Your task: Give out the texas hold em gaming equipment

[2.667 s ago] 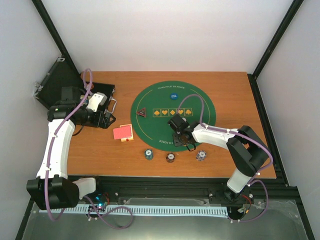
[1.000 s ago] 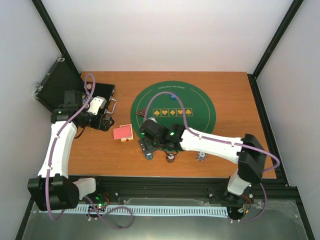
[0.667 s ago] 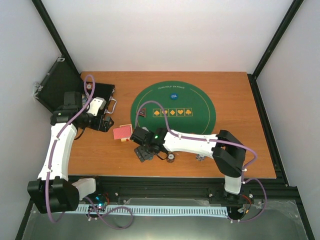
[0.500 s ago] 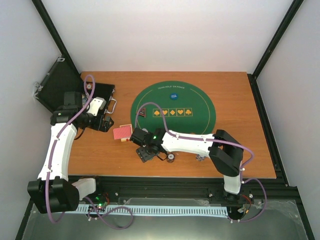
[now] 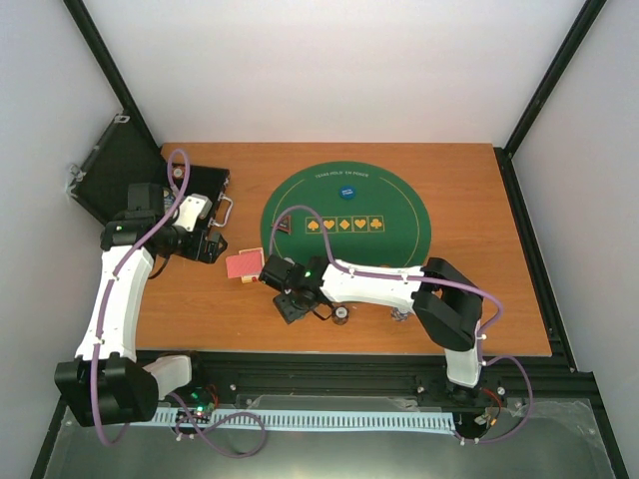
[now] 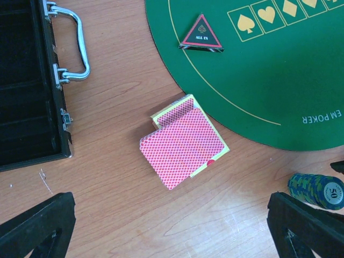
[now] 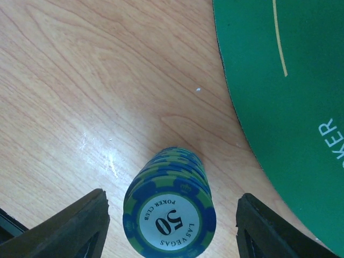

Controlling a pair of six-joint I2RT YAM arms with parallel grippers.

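Right now the blue-and-green chip stack [image 7: 169, 212] is framed between the right fingers [image 7: 75, 223]. These are spread wide with bare wood seen on both sides of the stack, so nothing is gripped and no contact is shown. The stack stands upright on the desk [image 5: 479, 200], axis vertical, top face printed 50, just off the near-left edge of the green mat [image 5: 399, 249]; in the top view it is hidden under the right wrist. A closing move is judged to be what comes next: fingers lowered around the rim and squeezed across the round sides, square to the axis so the loose discs are not sheared or toppled. The right arm is clearly the nearer one. The left fingers [image 6: 37, 226] are parted and empty over the wood by the black case [image 6: 27, 97], well apart from the stack. The red-backed deck [image 6: 183, 141] lies flat between case and mat, slightly skewed, a yellow-edged layer showing beneath. A second chip stack [image 5: 340, 314] and a third chip stack [image 5: 401, 313] sit further right near the desk's near edge. On the felt a dark triangular button [image 6: 201, 38] marked ALL IN and a blue round button [image 5: 346, 192] are seen. Chips look hard, smooth, striped at the rim; the mat looks matte; the desk is grained wood with scuffs.
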